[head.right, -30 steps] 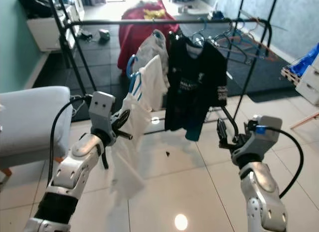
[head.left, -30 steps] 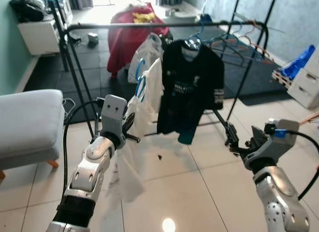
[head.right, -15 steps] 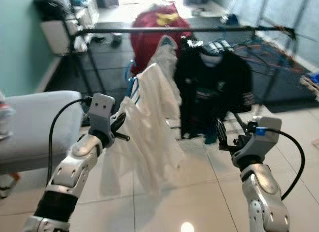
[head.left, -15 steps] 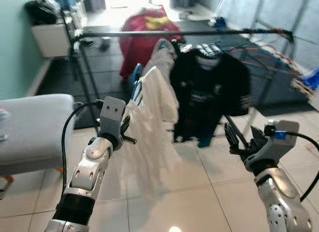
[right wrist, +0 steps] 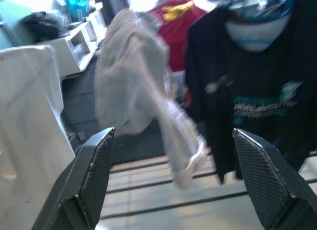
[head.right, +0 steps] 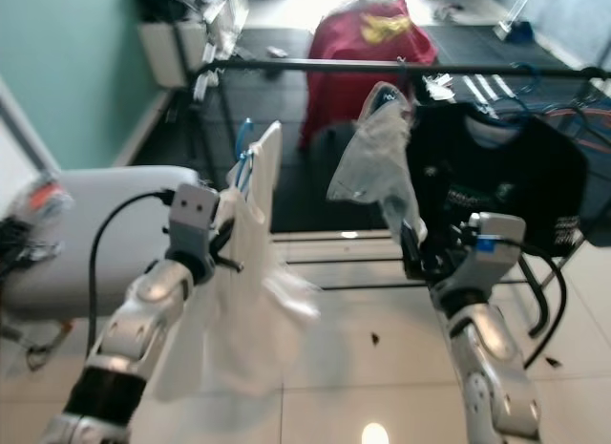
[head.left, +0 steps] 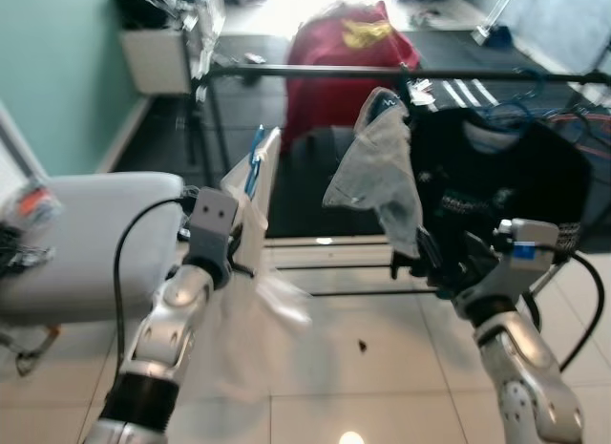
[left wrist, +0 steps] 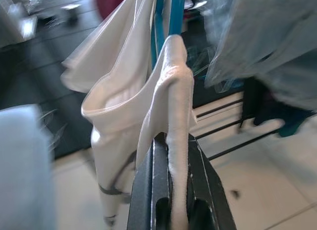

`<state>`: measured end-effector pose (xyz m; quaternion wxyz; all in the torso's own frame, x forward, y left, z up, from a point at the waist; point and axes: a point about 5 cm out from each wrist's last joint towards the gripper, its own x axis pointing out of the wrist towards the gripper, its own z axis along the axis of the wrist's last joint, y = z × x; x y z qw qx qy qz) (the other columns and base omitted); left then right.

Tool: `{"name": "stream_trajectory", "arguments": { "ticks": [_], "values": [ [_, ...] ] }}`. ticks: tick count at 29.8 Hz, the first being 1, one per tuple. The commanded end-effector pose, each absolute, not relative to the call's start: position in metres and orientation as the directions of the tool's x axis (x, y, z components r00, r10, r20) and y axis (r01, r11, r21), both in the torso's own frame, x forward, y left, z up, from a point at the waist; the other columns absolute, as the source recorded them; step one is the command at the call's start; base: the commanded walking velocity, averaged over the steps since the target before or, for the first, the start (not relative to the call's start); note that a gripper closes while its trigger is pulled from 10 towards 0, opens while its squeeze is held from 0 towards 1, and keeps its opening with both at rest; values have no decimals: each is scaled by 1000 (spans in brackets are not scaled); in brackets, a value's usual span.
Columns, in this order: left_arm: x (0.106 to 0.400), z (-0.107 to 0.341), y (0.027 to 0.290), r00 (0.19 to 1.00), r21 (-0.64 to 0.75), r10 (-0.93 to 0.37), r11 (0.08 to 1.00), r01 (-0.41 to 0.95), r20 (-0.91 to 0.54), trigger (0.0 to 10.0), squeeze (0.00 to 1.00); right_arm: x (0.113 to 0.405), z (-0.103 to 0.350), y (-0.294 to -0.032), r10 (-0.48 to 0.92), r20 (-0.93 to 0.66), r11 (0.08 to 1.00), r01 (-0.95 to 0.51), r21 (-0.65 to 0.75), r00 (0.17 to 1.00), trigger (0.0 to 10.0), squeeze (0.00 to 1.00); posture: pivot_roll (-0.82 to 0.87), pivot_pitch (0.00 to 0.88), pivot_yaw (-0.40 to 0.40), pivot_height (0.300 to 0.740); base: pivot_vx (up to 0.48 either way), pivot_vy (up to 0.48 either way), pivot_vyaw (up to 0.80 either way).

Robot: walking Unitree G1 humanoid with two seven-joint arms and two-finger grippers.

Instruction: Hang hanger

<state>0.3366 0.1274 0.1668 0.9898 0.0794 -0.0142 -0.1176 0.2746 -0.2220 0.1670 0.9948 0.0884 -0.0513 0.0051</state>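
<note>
My left gripper clamped on white shirt, fabric pinched between fingers. Blue hanger inside shirt, rising just above gripper, below and left of rack bar, not hooked on. My right gripper spread wide, empty, facing grey garment and black shirt on bar.

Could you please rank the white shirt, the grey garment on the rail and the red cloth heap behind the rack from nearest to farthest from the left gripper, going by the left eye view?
1. White shirt: clamped in the left gripper, on its blue hanger.
2. Grey garment: hanging on the rail, to the gripper's right.
3. Red cloth heap: beyond the rail, at the back of the room.
</note>
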Motion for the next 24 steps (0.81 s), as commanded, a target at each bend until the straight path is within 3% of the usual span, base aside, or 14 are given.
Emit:
{"name": "stream_trajectory", "arguments": {
  "ticks": [1, 19, 24],
  "values": [
    [336, 171, 129, 972, 166, -232, 960, 225, 30, 10000, 0, 273, 162, -218, 8, 86, 981, -24, 192, 996, 10000, 0, -97, 73, -18, 740, 364, 0, -800],
    [339, 174, 128, 974, 148, -226, 964, 219, 28, 10000, 0, 274, 166, -217, 4, 109, 978, -27, 208, 994, 10000, 0, -99, 79, -17, 740, 363, 0, 0],
    [339, 179, 124, 969, 118, -241, 965, 234, 46, 10000, 0, 274, 167, -218, 2, 113, 978, -25, 208, 994, 10000, 0, -99, 79, -18, 740, 366, 0, -458]
  ]
}}
